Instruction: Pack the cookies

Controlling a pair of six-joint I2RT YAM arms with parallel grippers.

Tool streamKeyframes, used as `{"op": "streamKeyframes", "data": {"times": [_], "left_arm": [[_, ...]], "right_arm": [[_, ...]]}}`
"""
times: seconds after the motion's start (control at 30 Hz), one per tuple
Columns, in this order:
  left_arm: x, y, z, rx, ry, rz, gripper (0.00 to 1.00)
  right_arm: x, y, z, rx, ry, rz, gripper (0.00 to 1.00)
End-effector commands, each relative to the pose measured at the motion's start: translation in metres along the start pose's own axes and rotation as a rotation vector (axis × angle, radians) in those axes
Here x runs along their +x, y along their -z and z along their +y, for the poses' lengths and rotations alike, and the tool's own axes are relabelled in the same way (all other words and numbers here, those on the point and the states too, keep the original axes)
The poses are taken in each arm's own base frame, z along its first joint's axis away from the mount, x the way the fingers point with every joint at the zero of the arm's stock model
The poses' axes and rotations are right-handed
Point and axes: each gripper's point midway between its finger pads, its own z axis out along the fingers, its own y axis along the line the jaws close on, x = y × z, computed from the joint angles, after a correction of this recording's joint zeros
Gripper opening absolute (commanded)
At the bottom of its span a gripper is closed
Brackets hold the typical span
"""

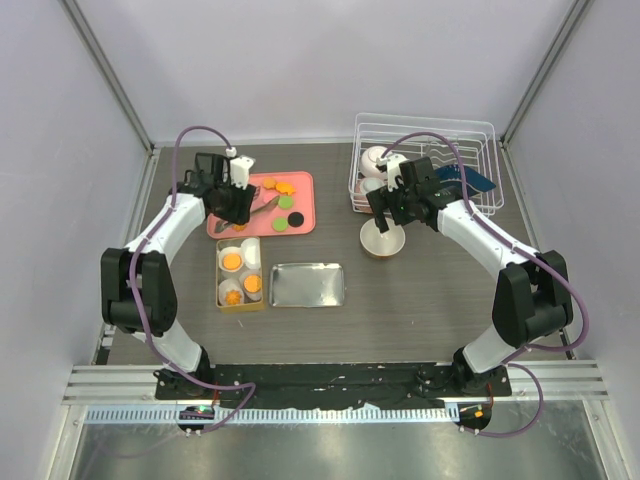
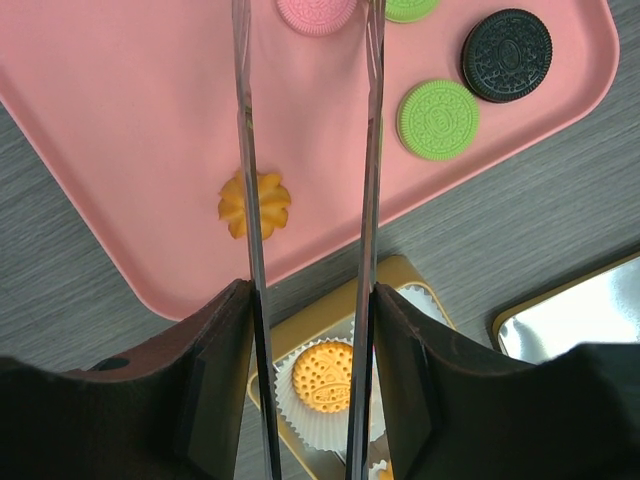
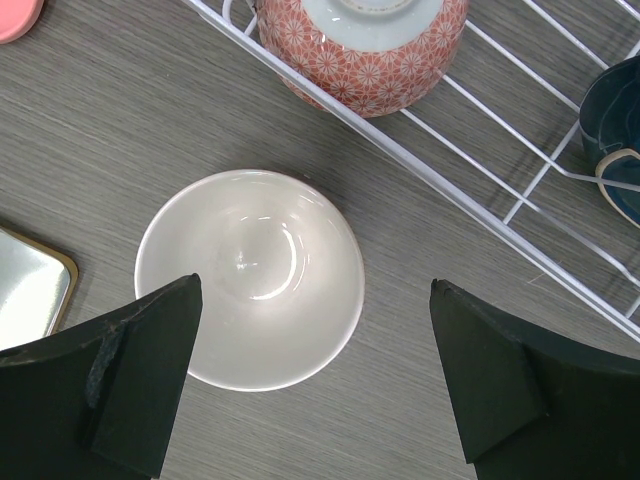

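Several cookies lie on the pink tray (image 1: 303, 190): orange ones (image 1: 276, 185), green ones (image 1: 285, 202) and a black one (image 1: 297, 218). My left gripper (image 1: 238, 205) is part open, holding metal tongs (image 2: 372, 150) over the tray's near edge. The tong blades stand apart with nothing between them. An orange flower cookie (image 2: 255, 204) lies under the left blade. Green (image 2: 437, 119), black (image 2: 506, 55) and pink (image 2: 316, 12) cookies lie further on. The gold tin (image 1: 222, 272) holds orange cookies in paper cups (image 2: 322, 377). My right gripper (image 1: 395, 205) is open and empty.
The tin's silver lid (image 1: 308, 285) lies right of the tin. A white bowl (image 3: 250, 275) sits under my right gripper. A white wire rack (image 1: 480, 135) at the back right holds a red patterned bowl (image 3: 365, 45) and a dark blue dish (image 3: 615, 140).
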Motion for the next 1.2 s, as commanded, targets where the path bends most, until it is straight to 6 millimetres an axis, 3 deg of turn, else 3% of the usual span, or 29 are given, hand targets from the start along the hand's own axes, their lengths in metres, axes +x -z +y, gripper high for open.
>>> {"op": "streamKeyframes", "data": {"times": [0.0,0.77,1.17], "left_arm": [[-0.022,0.0,0.0,-0.003,-0.022,-0.069,0.52],[-0.02,-0.005,-0.007,0.021,-0.034,-0.055,0.38],[-0.028,0.02,-0.007,-0.007,-0.033,-0.107,0.33]], "right_arm": [[-0.018,0.003,-0.003,0.013,0.013,-0.042,1.0],[-0.02,0.005,-0.003,0.014,0.014,-0.048,1.0],[-0.02,0.005,-0.003,0.012,0.014,-0.047,1.0]]}}
